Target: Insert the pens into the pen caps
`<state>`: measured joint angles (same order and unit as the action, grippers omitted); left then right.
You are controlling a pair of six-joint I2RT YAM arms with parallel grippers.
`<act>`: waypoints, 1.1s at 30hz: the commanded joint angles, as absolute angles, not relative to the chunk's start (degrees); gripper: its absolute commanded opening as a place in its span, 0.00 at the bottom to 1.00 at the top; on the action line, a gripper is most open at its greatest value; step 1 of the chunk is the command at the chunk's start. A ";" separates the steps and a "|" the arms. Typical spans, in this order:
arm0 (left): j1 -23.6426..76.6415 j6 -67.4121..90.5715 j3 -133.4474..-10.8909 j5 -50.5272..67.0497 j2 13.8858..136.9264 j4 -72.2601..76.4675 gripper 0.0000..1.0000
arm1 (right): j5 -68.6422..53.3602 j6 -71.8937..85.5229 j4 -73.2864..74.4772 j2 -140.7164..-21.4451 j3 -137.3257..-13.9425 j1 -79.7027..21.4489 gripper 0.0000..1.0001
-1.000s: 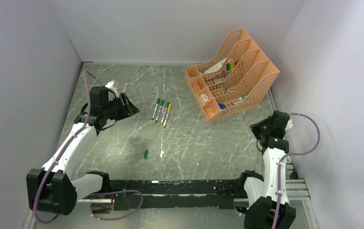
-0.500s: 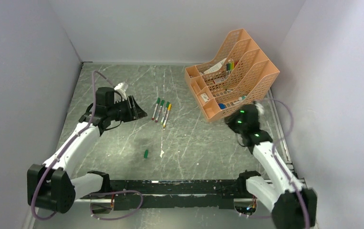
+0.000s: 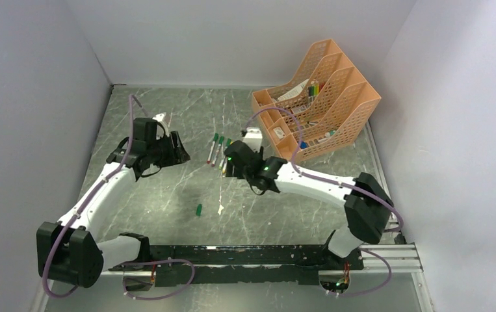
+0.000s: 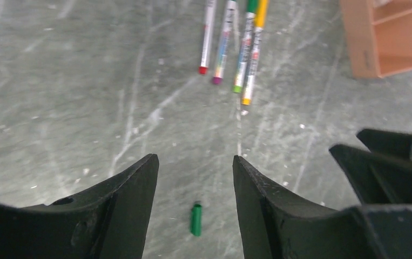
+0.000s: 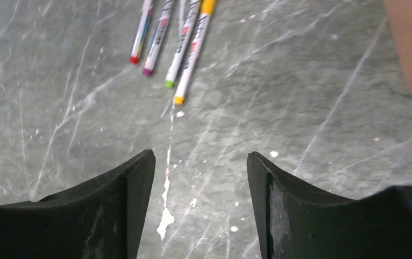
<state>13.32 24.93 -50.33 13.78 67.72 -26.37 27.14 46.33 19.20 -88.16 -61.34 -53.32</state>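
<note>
The left claw (image 4: 195,162) hangs open and empty, left of the four pens (image 3: 219,151) lying side by side. The right claw (image 5: 201,159), likewise open and empty, hovers by their near tips. One green pen cap (image 4: 195,219) lies alone on the bench (image 3: 167,110).

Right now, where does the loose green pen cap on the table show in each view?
Top external: pen cap lower centre, lying alone.
Left wrist: bottom centre.
Right wrist: not in it.
Shared landmark: the row of four pens, seen in all three.
</note>
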 commanded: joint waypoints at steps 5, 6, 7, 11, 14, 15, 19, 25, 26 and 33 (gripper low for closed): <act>9.54 25.93 -50.76 6.07 62.91 -29.11 0.64 | 33.13 43.18 20.45 -87.79 -62.67 -58.28 0.70; 9.16 26.60 -50.64 5.68 62.59 -29.09 0.64 | 32.62 42.32 19.23 -86.59 -61.75 -58.28 0.71; 8.79 27.24 -50.58 4.61 62.38 -29.17 0.65 | 32.40 41.38 18.36 -85.54 -60.97 -58.30 0.72; 8.36 29.82 -49.71 2.10 61.99 -29.23 0.65 | 29.88 38.08 18.84 -83.13 -61.00 -58.21 0.76; 8.06 32.11 -48.18 1.49 61.83 -28.75 0.65 | 26.27 36.93 19.10 -82.08 -60.20 -58.23 0.78; 7.88 32.77 -47.76 1.34 61.87 -28.79 0.65 | 24.87 36.45 18.21 -81.46 -59.40 -58.19 0.78; 5.77 33.53 -47.97 0.36 64.06 -32.36 0.68 | 20.81 35.23 14.85 -80.53 -55.30 -58.18 0.79; -10.37 32.84 -45.49 11.92 64.36 -33.84 0.72 | 13.49 33.36 9.01 -85.47 -52.31 -59.97 0.76; -13.00 32.72 -45.00 14.82 64.67 -33.59 0.72 | 12.96 33.20 8.41 -86.91 -52.55 -60.64 0.76; -19.20 34.28 -42.79 20.85 65.56 -32.71 0.71 | 11.25 31.40 7.54 -96.43 -56.73 -65.37 0.75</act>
